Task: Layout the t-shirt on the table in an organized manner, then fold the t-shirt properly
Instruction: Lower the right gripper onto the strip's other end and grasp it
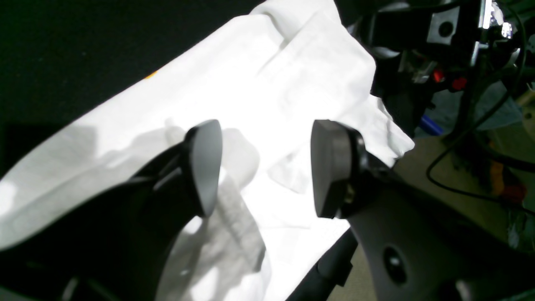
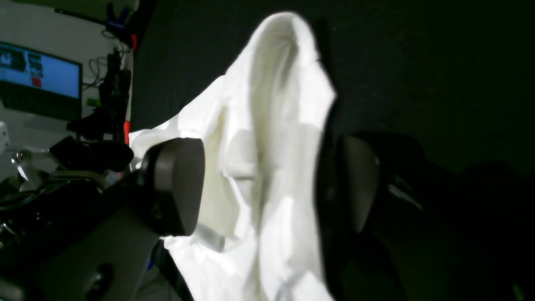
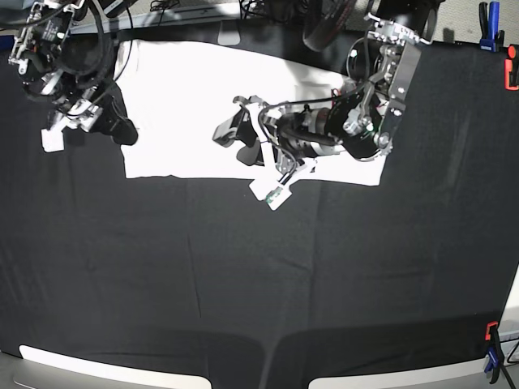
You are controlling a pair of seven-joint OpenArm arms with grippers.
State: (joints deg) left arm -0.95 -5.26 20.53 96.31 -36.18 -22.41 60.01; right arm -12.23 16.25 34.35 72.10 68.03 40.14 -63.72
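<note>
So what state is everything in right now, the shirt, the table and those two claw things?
t-shirt: spread out on the table, plain white side up, rumpled at the ends, not held by either gripper.
table: covered in black cloth, clamps at its edges.
left gripper: open, over the shirt, nothing between its pads.
right gripper: open wide, at the shirt's edge, gripping nothing.
monitor: switched on.

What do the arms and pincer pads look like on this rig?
Both arms are black with silver metal brackets and exposed black cabling. The left pincer has dark grey rounded pads on a grey housing; the right pincer looks the same. White tags hang off both wrists.
</note>
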